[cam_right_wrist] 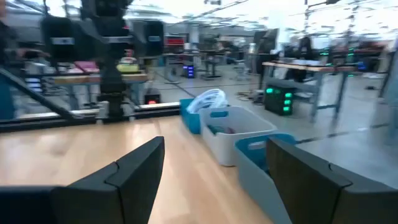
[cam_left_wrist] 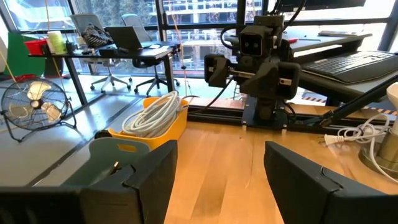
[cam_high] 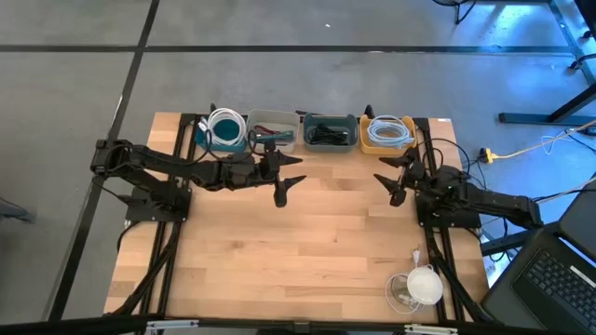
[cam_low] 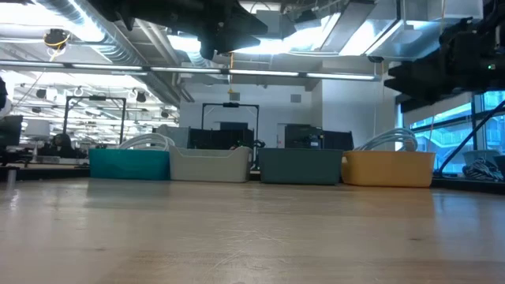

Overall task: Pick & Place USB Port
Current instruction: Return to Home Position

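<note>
You have two arms over one wooden table (cam_high: 307,251). Four bins stand in a row along its 12 o'clock edge.

- **Teal bin** (cam_low: 129,164): at the left end, it holds one white cable coil (cam_high: 224,127).
- **Gray bin** (cam_low: 209,166): next along, it holds red and green cables (cam_high: 270,138). They are too tangled to count.
- **Dark blue bin** (cam_low: 300,167): third in the row, it holds the black USB cables (cam_high: 326,133). Again you cannot tell how many.
- **Yellow bin** (cam_low: 387,169): at the right end, it holds a second white coil (cam_high: 389,130).

The left gripper (cam_high: 291,177) hovers at about 11 o'clock from the table's centre, just in front of the gray bin. Its two fingers are spread wide, as its wrist view also shows.

The right gripper (cam_high: 389,177) hovers at about 1 o'clock from the centre, near the yellow bin. Its two fingers are a little wider apart.

One white round thing (cam_high: 424,284) with a loose cord sits toward the table's 4 o'clock corner, well apart from both grippers.
</note>
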